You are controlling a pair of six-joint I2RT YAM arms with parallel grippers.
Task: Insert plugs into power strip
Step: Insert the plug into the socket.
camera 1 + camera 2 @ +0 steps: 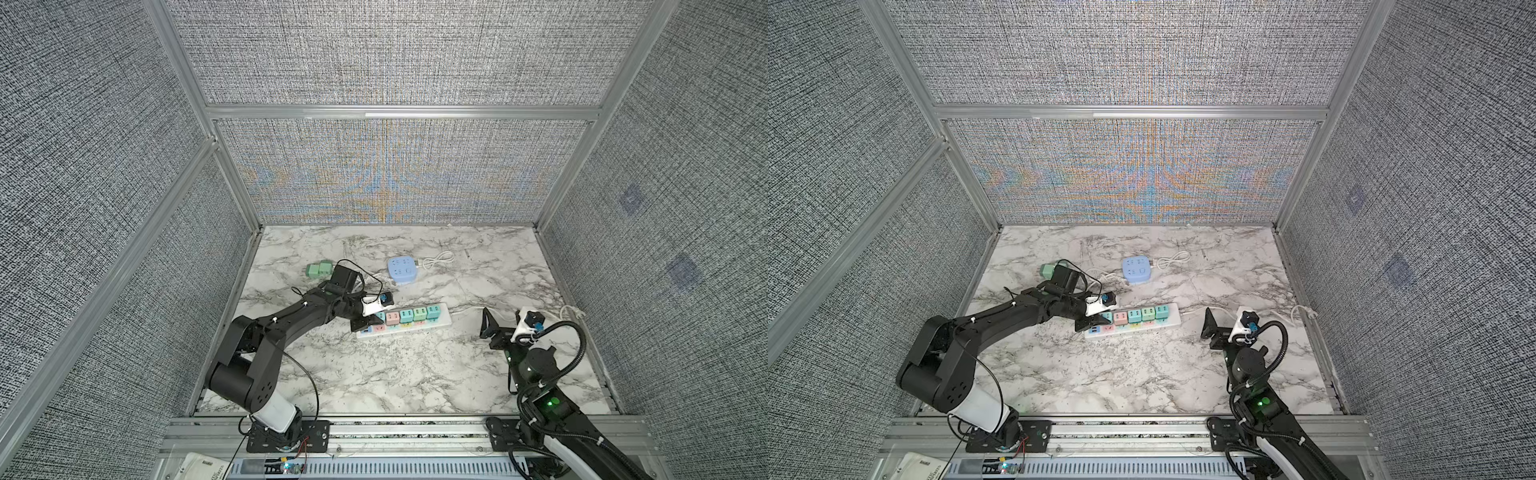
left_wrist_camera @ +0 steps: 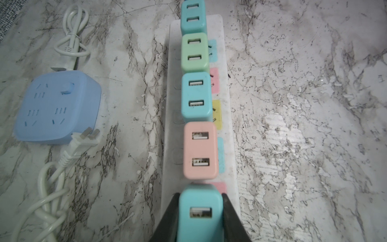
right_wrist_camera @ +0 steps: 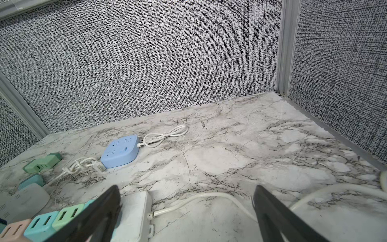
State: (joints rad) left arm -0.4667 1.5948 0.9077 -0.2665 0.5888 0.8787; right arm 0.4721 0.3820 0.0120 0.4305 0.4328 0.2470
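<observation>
Marble-patterned bench (image 1: 415,374) carries a long white plastic power strip (image 2: 170,94) lying left to right near its middle. The left claw (image 2: 200,197) pinches a rounded teal plastic plug (image 2: 200,211) at the strip's left end, a black finger pressed on each side of it. Whether the plug is fully seated cannot be told. Rightward in the same row stand a dusty pink plug (image 2: 200,150), a second teal plug (image 2: 195,96), a mint green plug (image 2: 194,51) and a third teal one. The right claw (image 3: 186,199) hangs spread wide and empty beside the strip's right end. Loose mint green plugs (image 1: 312,271) lie far left. A pale blue square socket block (image 1: 402,269) with a white cord lies beyond the strip.
</observation>
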